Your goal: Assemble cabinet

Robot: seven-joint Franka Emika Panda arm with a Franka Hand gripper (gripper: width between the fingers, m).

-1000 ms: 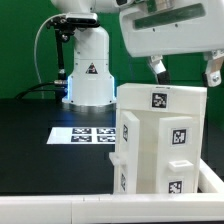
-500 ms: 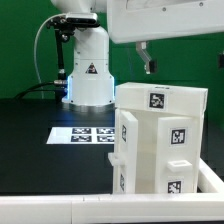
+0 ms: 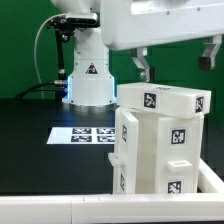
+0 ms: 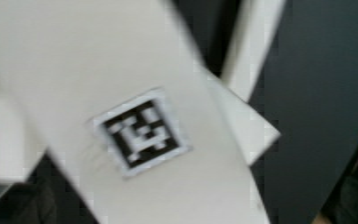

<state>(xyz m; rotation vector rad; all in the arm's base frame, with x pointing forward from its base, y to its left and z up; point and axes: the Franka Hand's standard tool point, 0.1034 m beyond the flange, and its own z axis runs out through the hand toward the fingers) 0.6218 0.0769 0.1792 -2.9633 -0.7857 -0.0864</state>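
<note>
White cabinet [image 3: 160,140] with black-and-white square marker tags [image 4: 144,130]; black bench [image 3: 30,150]; white marker board [image 3: 85,134]; green backdrop [image 3: 20,50].

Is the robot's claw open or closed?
Open. The gripper fingers stand wide apart above the cabinet, holding nothing.

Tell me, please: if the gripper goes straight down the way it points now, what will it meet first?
Most likely the top of the cabinet. The open gripper hangs just above it, fingers pointing down, and the wrist view is filled by a tagged white slab. Depth is unclear, so the exact contact spot is uncertain.
</note>
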